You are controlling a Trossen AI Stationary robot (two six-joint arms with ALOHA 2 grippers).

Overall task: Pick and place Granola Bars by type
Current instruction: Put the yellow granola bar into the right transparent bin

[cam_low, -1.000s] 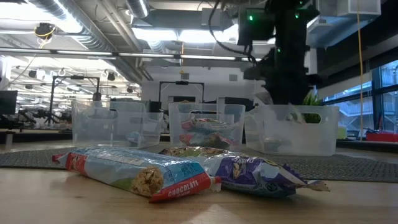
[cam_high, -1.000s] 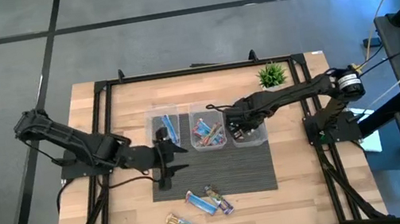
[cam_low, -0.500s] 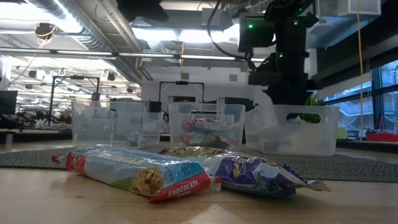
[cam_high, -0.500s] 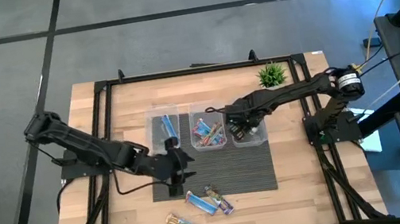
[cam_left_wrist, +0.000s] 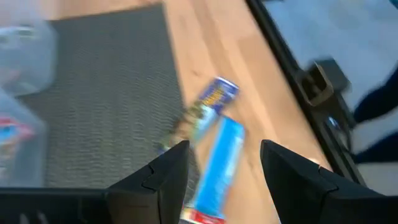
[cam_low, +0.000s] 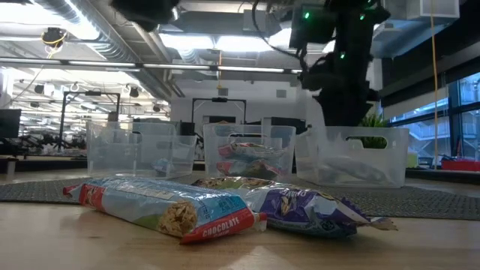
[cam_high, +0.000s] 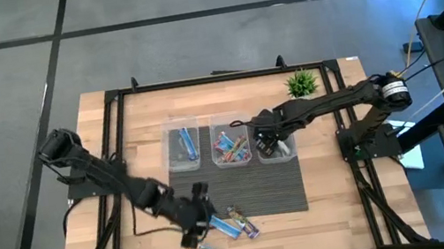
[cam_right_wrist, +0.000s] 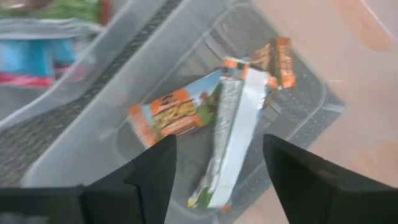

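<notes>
L gripper [cam_high: 199, 220] is hanging w/ fingers spread wide over the loose granola bars near the table's front edge. Blue bar [cam_left_wrist: 216, 163] is lying betw its fingertips, multicoloured bar [cam_left_wrist: 204, 109] just beyond, on wood beside the grey mat [cam_high: 259, 186]. R gripper [cam_high: 267, 146] is hovering over the right bin [cam_right_wrist: 81, 124], fingers apart, holding nothing; two orange-green bars [cam_right_wrist: 214, 121] are lying in it.

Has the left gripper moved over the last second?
Yes. The left gripper has swung off the mat's left edge toward the table's near side, and is now open over the blue bar on the wood.
</notes>
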